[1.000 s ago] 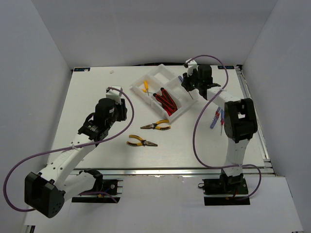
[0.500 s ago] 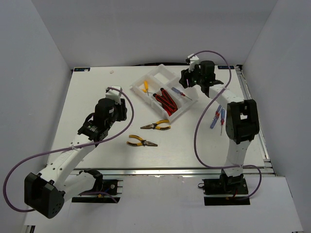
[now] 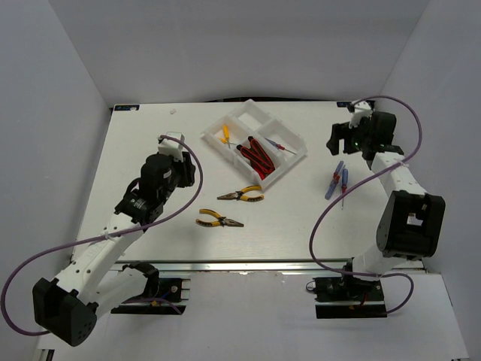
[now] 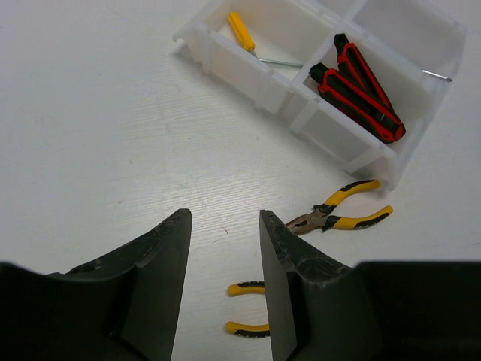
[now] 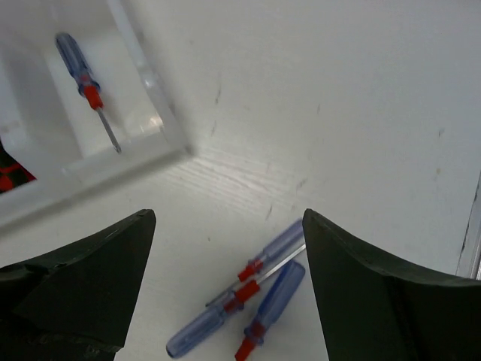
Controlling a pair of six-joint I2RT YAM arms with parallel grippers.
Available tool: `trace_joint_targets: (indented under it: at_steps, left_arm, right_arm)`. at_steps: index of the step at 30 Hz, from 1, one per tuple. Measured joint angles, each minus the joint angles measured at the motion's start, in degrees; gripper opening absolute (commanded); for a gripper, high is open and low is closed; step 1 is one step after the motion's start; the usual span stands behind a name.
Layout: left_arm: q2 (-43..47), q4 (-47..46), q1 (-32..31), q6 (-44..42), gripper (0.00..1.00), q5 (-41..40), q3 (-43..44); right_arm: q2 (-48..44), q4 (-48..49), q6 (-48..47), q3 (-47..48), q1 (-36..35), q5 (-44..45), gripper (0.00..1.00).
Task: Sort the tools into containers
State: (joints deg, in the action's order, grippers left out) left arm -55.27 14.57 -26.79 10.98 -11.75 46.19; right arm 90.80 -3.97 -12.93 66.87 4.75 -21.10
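Overhead, a white tray (image 3: 225,118) with four compartments sits slanted on a white bench (image 3: 128,135). Its left compartment holds a yellow tool (image 3: 225,133), the one beside it holds two red-and-black knives (image 3: 255,156) lying side by side, and its right compartment holds one blue-handled screwdriver (image 3: 274,143). Just off the tray's near corner lie open yellow-handled pliers (image 3: 240,195), with the second pliers (image 3: 219,219) a little nearer to the arms; neither touches the tray. Well to the tray's right, a small cluster of loose screwdrivers (image 5: 248,301) with blue handles and red collars rests on the bench. The left gripper (image 4: 224,218) hangs over bare bench off the tray's left side, its jaws partly apart with nothing between them. The right gripper (image 5: 228,226) hovers right of the tray, above the loose cluster, its jaws spread wide and holding nothing.
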Motion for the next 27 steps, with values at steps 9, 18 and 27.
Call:
trace_joint_targets:
  at_steps: [9,18,27]
  left_arm:
    - [3.6,-0.9,0.0,0.9,0.52,1.6,0.0]
    - [4.2,-1.3,0.0,1.1,0.52,2.3,0.0]
    - [4.2,-1.3,0.0,1.1,0.53,2.3,0.0]
  right_arm:
    - [-5.8,-9.4,-2.1,-7.5,2.7,8.0,0.77]
    - [0.7,-9.1,-3.1,-9.7,2.9,15.3,0.53]
    - [10.1,-9.4,-3.5,-8.1,4.3,16.4,0.41]
